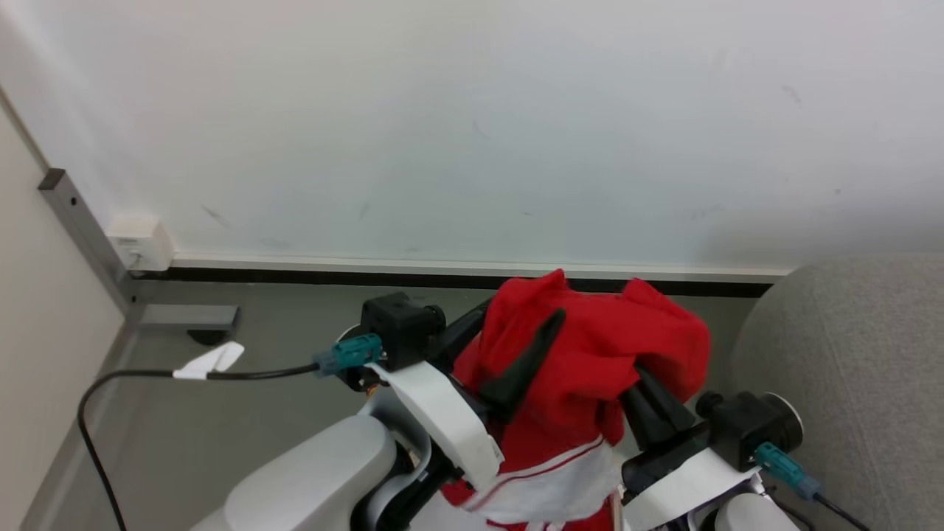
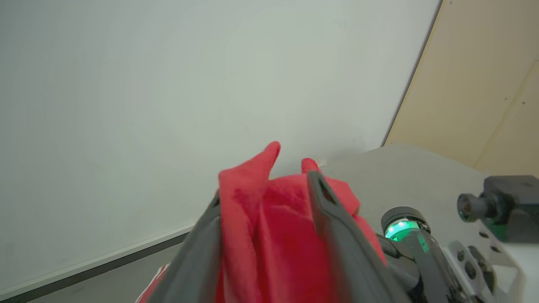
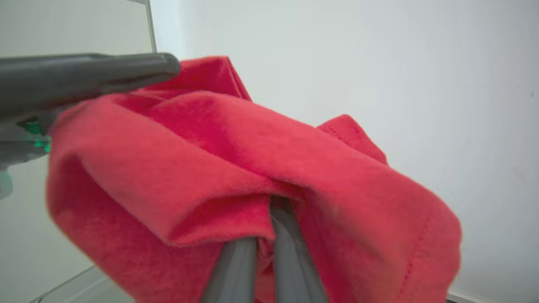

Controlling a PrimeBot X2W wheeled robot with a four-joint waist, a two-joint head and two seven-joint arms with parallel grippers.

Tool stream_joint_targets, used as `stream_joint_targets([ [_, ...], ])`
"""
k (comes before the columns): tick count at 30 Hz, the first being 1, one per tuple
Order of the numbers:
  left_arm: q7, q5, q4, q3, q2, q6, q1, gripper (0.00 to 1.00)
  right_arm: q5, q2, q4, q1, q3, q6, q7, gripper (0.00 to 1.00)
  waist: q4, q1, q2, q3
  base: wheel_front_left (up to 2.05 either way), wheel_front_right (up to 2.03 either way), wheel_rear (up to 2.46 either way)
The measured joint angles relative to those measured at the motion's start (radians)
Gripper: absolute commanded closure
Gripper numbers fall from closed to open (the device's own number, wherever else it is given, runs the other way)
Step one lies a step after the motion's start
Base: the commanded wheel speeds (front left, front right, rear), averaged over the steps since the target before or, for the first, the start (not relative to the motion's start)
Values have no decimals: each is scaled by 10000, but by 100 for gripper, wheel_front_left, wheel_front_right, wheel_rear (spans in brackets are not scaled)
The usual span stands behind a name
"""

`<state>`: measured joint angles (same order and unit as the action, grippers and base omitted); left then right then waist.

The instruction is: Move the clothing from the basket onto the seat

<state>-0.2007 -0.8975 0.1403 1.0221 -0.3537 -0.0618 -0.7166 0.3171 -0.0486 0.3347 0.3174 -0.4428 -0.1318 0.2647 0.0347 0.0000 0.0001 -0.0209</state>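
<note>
The right end effector (image 1: 641,385) alone is holding the clothing (image 1: 590,346) up in the air, just beside the seat (image 1: 848,369) on its left and not touching it. The seat's rounded grey edge is showing at the right of the head view.

In the left wrist view, the left end effector (image 2: 263,198) is letting go of a thick bunch of the clothing (image 2: 269,240), with red fabric filling the gap between its two dark fingers (image 2: 332,227). In the right wrist view, the right end effector (image 3: 267,235) is gripping the clothing (image 3: 236,160) on the side nearer the seat. Its fingers are lying close together, and their tips are disappearing into a fold. One finger of the other arm (image 3: 84,75) is resting along the cloth's far side.

A white band with a thin red stripe (image 1: 560,487) is hanging at the lower end of the garment. A black cable (image 1: 221,375) is trailing over the grey floor (image 1: 258,346), well away from the seat.
</note>
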Motion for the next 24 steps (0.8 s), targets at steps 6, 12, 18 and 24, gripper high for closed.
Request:
stream_joint_targets([
  [6,-230,236,-299,178,-123,247,233,0,-138,2,-261,-128,642,0,-2,100,-595,0,0,133,0,0,0],
  [12,-474,627,-529,144,-198,318,477,0,-276,-2,-568,-259,1319,0,-6,100,-1436,0,0,326,0,0,0],
  [18,-562,968,-729,31,-334,360,627,0,-571,-6,-1045,-341,1825,0,-6,100,-2415,1,0,599,0,0,0],
  [24,-581,1371,-815,-29,-389,433,799,0,-732,-6,-1565,-576,2146,0,-6,100,-3474,0,0,857,0,0,0],
])
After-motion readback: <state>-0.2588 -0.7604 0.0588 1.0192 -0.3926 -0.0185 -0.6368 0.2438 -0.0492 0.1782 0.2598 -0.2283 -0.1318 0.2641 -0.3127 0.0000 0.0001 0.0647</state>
